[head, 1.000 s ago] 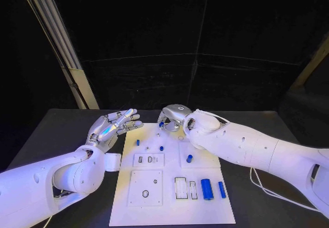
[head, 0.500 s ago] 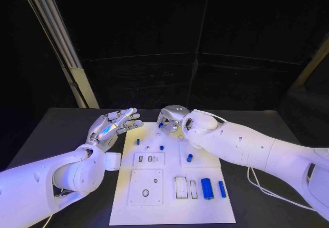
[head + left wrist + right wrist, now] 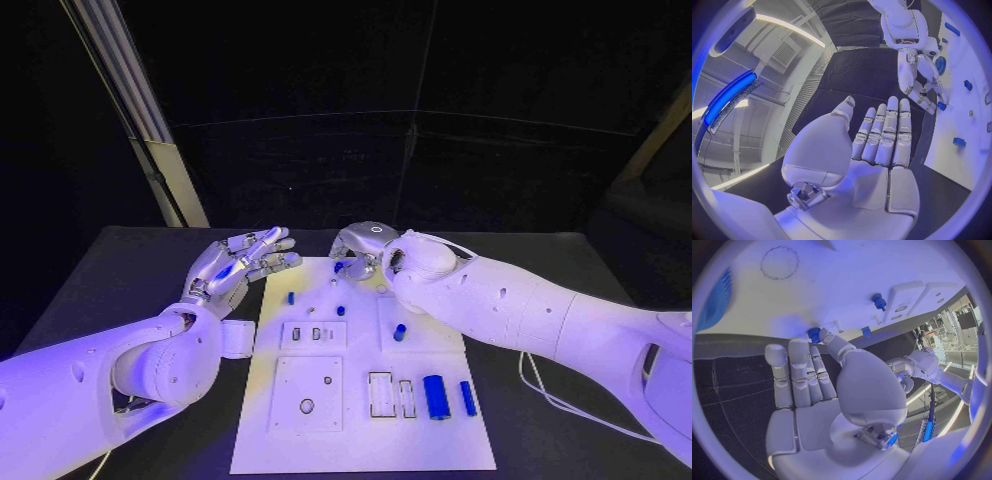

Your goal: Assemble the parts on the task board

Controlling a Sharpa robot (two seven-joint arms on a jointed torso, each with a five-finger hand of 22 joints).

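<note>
Partly hidden behind right hand (image 3: 368, 250), small blue part (image 3: 814, 333) at fingertips, grip unclear

Right hand (image 3: 369, 246): has edged slightly toward the robot's left at the far end of the task board (image 3: 361, 400), its fingers (image 3: 831, 340) opening to let go of a small blue part (image 3: 814, 333) on the white surface.
Left hand (image 3: 238, 264): fingers part open, unchanged from a second ago; palm empty.
</note>
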